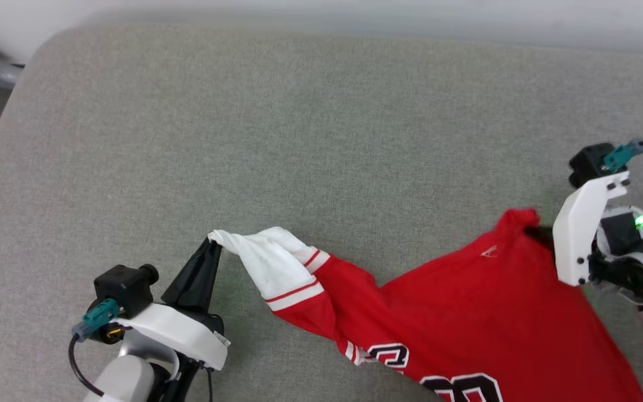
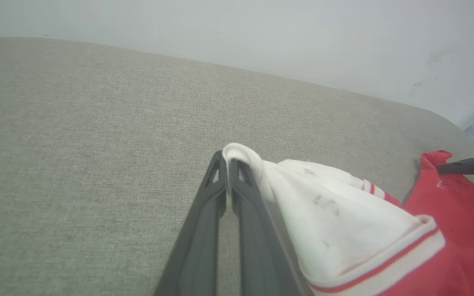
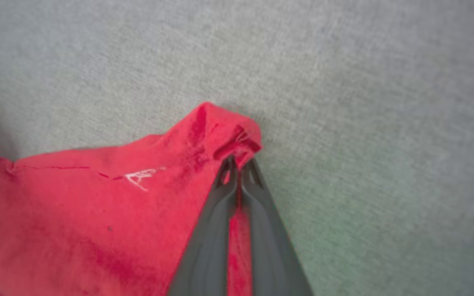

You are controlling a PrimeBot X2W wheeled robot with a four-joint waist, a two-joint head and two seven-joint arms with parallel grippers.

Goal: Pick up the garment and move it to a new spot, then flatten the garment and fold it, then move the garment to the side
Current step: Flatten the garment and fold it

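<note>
Head view: your left gripper [image 1: 214, 241] sits at the lower left, its fingers pressed together on the tip of the white sleeve end [image 1: 277, 259] of the garment [image 1: 466, 312]. From there the red garment stretches across the lower right of the grey cushion [image 1: 299, 123], with its black, white-outlined print [image 1: 444, 382] face up at the bottom edge. Over on the right, your right gripper [image 1: 540, 232] meets a bunched red corner, and its fingertips are mostly hidden behind the white mount.

Left wrist view: the two dark fingers are closed with white fabric pinched between their tips. The striped sleeve end drapes off to their right. At the far right, one dark finger of the other arm touches the red corner. A pale wall [image 2: 261, 33] rises behind the cushion.

Right wrist view: the fingers are closed here too, with red cloth clamped between them and puckered just beyond the tips. The rest of the garment spreads away to the left, a small white logo [image 3: 142, 177] on it, and the cushion lies beyond.
</note>
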